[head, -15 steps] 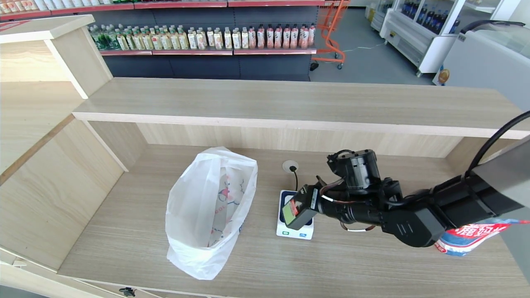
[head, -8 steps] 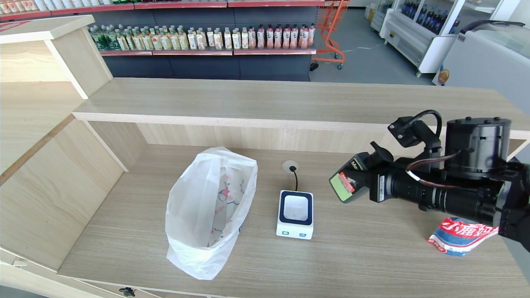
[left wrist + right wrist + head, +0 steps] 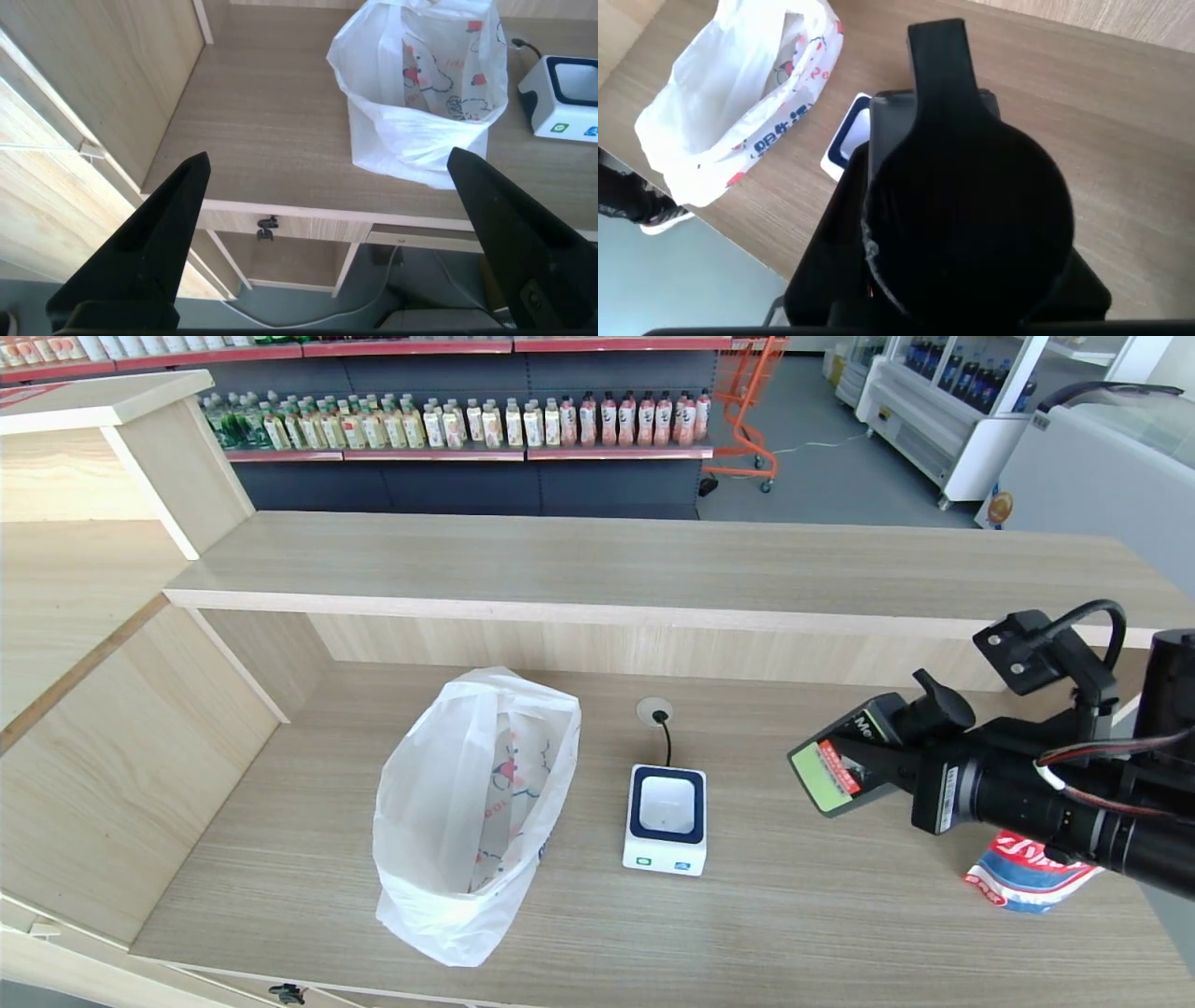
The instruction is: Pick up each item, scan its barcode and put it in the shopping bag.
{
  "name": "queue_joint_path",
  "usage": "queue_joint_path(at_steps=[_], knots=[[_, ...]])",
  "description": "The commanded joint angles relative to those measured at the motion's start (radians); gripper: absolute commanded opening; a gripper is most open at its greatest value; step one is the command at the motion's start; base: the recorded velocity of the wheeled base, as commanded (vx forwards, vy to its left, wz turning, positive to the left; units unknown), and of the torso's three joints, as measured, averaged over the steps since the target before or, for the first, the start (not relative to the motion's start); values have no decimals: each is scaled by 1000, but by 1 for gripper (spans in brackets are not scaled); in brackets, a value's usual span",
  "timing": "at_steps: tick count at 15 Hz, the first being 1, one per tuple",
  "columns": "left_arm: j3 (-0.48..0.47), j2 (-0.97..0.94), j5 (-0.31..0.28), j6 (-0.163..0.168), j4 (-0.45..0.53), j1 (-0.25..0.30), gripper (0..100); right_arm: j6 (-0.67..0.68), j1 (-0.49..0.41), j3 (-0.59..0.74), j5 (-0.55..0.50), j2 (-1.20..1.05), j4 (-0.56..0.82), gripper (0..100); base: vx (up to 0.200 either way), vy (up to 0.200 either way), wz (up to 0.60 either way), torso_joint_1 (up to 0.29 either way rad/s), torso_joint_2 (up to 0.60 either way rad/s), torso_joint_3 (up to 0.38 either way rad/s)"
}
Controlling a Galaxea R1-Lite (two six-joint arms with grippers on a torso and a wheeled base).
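**A:** What carries everything?

**B:** The pale wooden surface (image 3: 794, 933), across the lower half of the head view. Left of centre stands the white shopping bag (image 3: 439, 859). Its mouth is propped open upward, I'd judge so goods can be dropped in from above.

**A:** Anything in it?

**B:** A cartoon print shows through the plastic. I cannot tell whether that is an item inside or the bag's own print.

**A:** And the arms?

**B:** The right pincer (image 3: 873, 747) hangs at the right of the frame, above the surface. It is clamped on a small dark box (image 3: 822, 777) whose green-and-red face is turned toward the left. The left pincer (image 3: 327, 243) gapes wide with nothing in it, looking down on the bag and the surface's front edge.

**A:** Other goods?

**B:** A red, white and blue packet (image 3: 1022, 882) lies at lower right, partly under the right arm, probably awaiting its turn.

**A:** The scanner?

**B:** The white scanner (image 3: 665, 819) sits at centre, just right of the bag, with its window facing up for barcodes. Its cable (image 3: 667, 742) runs toward the upper frame. The box is well to its right, not over the window, and though it has already been held over the scanner, I cannot say whether it has been scanned.
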Motion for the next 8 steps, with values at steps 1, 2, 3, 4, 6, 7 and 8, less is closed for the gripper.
queue_joint_path(at_steps=[1, 2, 3, 4, 6, 7, 8], knots=[[0, 0, 0, -1, 0, 0, 100, 1, -2, 3, -7, -2, -1, 0, 0, 0, 0, 0, 0, 0], [0, 0, 0, -2, 0, 0, 100, 1, -3, 4, -9, 0, -1, 0, 0, 0, 0, 0, 0, 0], [0, 0, 0, -4, 0, 0, 100, 6, -3, 10, -11, 0, -1, 0, 0, 0, 0, 0, 0, 0], [0, 2, 0, -5, 0, -1, 100, 20, -3, 13, -12, 0, -1, 0, 0, 0, 0, 0, 0, 0], [0, 0, 0, -4, 0, -1, 100, 27, -3, 21, -14, 0, -1, 0, -200, 200, 0, 2, 0, 2], [0, 0, 0, -7, 0, 0, 100, 32, -3, 24, -18, 3, -1, 0, -200, 200, 0, -2, 2, 7], [0, 0, 0, -7, 0, 0, 100, 44, -3, 24, -18, 3, -1, 0, -200, 200, 0, 2, 2, 2]])
